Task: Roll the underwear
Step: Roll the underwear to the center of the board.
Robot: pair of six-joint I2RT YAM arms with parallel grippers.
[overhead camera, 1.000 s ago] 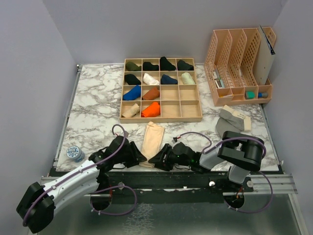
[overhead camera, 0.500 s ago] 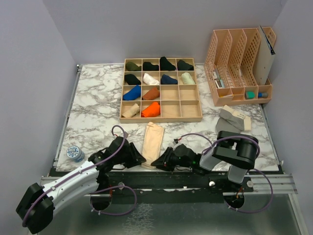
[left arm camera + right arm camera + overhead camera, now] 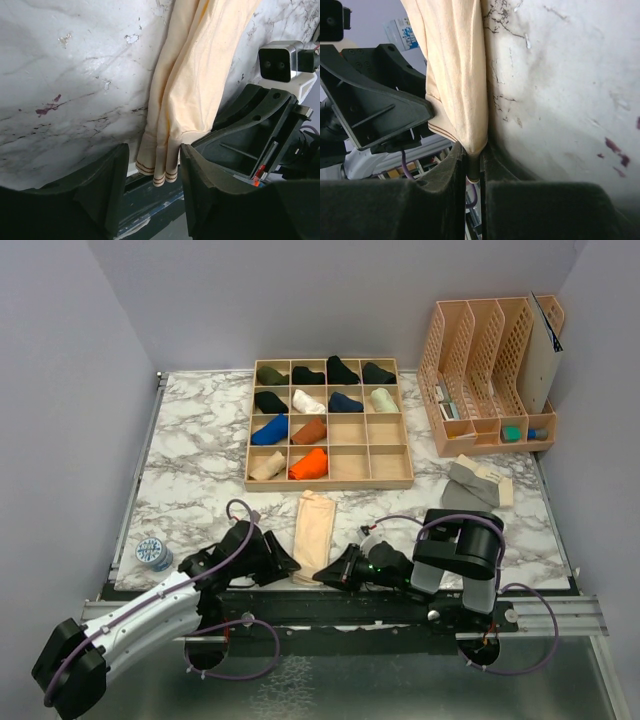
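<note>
The pale beige underwear [image 3: 312, 525] lies folded into a long strip near the table's front edge, its near end hanging over the edge. My left gripper [image 3: 289, 565] is open at that end, and in the left wrist view the left gripper [image 3: 152, 175] has its jaws on either side of the beige cloth [image 3: 195, 75] without pinching it. My right gripper [image 3: 323, 577] is shut on the near right corner, and in the right wrist view the right gripper [image 3: 472, 150] pinches the beige cloth [image 3: 452, 60]. The grey underwear with a cream band [image 3: 474, 483] lies at the right.
A wooden compartment tray [image 3: 330, 483] holding several rolled garments stands behind the beige strip. A peach file organizer [image 3: 490, 370] stands at the back right. A small round blue-white object [image 3: 153, 553] sits at the front left. The two grippers are close together at the table's front edge.
My right gripper has shifted slightly right and nearer along the front edge, and its arm has swung left. The beige strip's near end moved slightly with it. The left gripper barely moved.
</note>
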